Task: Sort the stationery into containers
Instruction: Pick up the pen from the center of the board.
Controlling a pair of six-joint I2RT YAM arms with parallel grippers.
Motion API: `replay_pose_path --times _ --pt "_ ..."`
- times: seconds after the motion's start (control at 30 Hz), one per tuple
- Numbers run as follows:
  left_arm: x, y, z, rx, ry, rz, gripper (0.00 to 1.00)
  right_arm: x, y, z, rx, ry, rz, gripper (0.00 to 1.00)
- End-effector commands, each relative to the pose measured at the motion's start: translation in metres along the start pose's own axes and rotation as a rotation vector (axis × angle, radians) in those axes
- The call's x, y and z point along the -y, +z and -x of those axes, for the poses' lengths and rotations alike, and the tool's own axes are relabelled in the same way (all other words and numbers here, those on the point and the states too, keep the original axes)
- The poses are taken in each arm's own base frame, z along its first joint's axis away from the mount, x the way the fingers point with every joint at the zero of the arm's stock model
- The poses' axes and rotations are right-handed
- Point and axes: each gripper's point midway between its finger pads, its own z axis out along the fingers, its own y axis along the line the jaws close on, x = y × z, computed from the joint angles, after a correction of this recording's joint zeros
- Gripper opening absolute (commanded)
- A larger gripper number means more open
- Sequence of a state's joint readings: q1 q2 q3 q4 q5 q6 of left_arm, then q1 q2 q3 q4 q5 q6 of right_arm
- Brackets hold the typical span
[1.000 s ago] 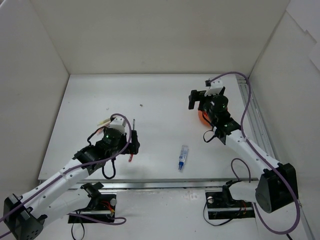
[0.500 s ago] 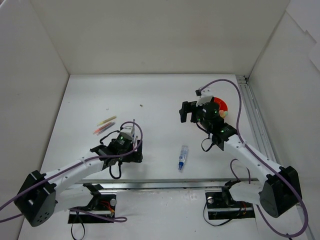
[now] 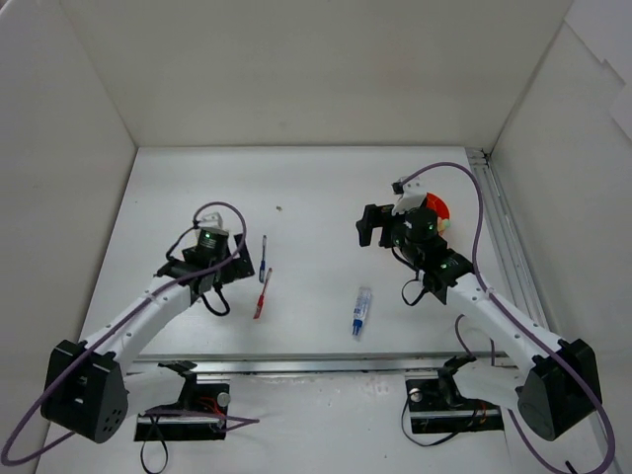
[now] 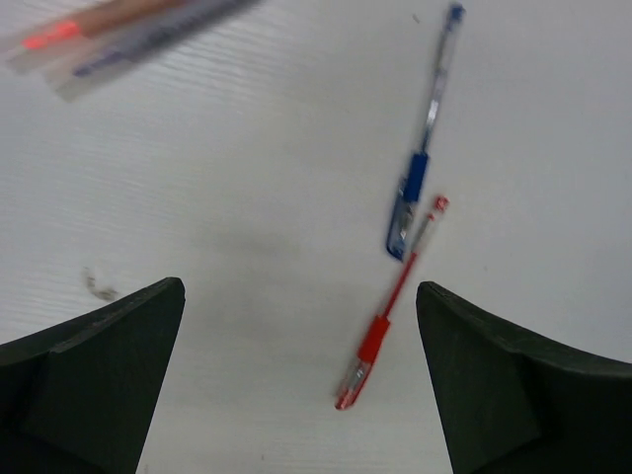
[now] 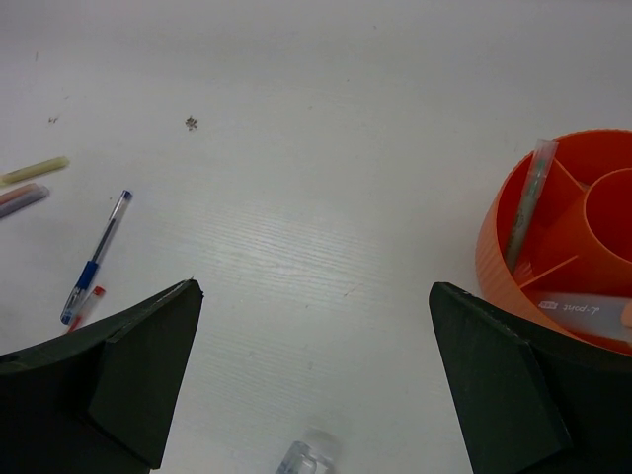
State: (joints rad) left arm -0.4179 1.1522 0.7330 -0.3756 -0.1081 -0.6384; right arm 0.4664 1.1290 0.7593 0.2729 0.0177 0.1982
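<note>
- Left gripper [image 4: 299,288]: jaws released and spread wide, nothing between them. It hangs over the white table [image 3: 316,188] and touches no item.
- Blue pen [image 4: 420,148]: flat on the table ahead of the left gripper, nearer its right finger. Clear barrel, blue grip.
- Red pen [image 4: 390,306]: flat on the table, just beside the blue pen's near end and closer to the gripper. Whether the two touch, cannot tell.
- Yellow marker [image 5: 35,170]: flat on the table at the left edge of the right wrist view, beyond the blue pen. A darker marker [image 5: 20,196] lies just beside it. An orange and a purple marker show only as a blur in the top corner of the left wrist view.
- Right gripper [image 5: 316,288]: jaws released, wide apart, empty. It hangs above the table between the cup and the pens.
- Cup [image 5: 499,247]: orange, upright on the table, near the right gripper's right finger. Round inner well with dividers around it. In the top view the right wrist partly hides it.
- Grey pen [image 5: 531,202]: stands tilted in an outer compartment of the cup, leaning on the rim.
- White labelled item [image 5: 583,308]: in the cup's near compartment; what it is, cannot tell.
- Clear pen [image 3: 361,311]: flat on the table between the arms, blue cap toward the near edge, well apart from the cup and the other pens.
</note>
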Motion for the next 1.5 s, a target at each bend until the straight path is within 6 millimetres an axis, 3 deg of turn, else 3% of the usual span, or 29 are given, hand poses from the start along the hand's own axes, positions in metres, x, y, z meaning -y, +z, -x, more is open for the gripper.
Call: replay_pose_path --times 0.0,0.13,0.2,0.3,0.37,0.53,0.77,0.9,1.0,1.17,1.47 --pt "-0.027 0.001 0.041 0.048 -0.111 0.070 1.00 -0.006 -0.002 0.018 0.063 0.025 0.012 0.98" --pt "-0.056 0.006 0.082 0.096 -0.171 0.123 1.00 0.003 0.002 0.011 0.037 0.008 -0.035 0.98" --pt "-0.059 0.012 0.093 0.082 -0.171 0.099 1.00 0.005 0.004 0.009 0.027 -0.002 -0.047 0.98" --pt "-0.052 0.036 0.118 0.052 -0.075 0.023 1.00 0.007 0.007 0.005 0.008 -0.017 -0.054 0.98" --pt "-0.035 0.046 0.116 -0.017 0.118 -0.125 1.00 0.010 0.008 0.003 -0.003 -0.041 -0.066 0.98" --pt "-0.056 0.087 0.147 -0.093 0.258 0.024 1.00 0.017 0.009 0.002 -0.012 -0.072 -0.089 0.98" --pt "-0.058 0.107 0.147 -0.172 0.431 0.088 0.96 0.023 0.008 -0.002 -0.036 -0.102 -0.105 0.98" --pt "-0.064 0.116 0.144 -0.203 0.472 0.104 0.86 0.025 0.007 -0.004 -0.044 -0.101 -0.111 0.98" --pt "-0.056 0.122 0.135 -0.233 0.509 0.054 0.80 0.027 0.007 -0.005 -0.046 -0.098 -0.119 0.98" --pt "-0.063 0.138 0.124 -0.296 0.532 0.064 0.61 0.028 0.004 -0.006 -0.046 -0.094 -0.125 0.98" --pt "-0.054 0.149 0.124 -0.289 0.516 0.017 0.48 0.025 -0.001 -0.002 -0.030 -0.083 -0.110 0.98"
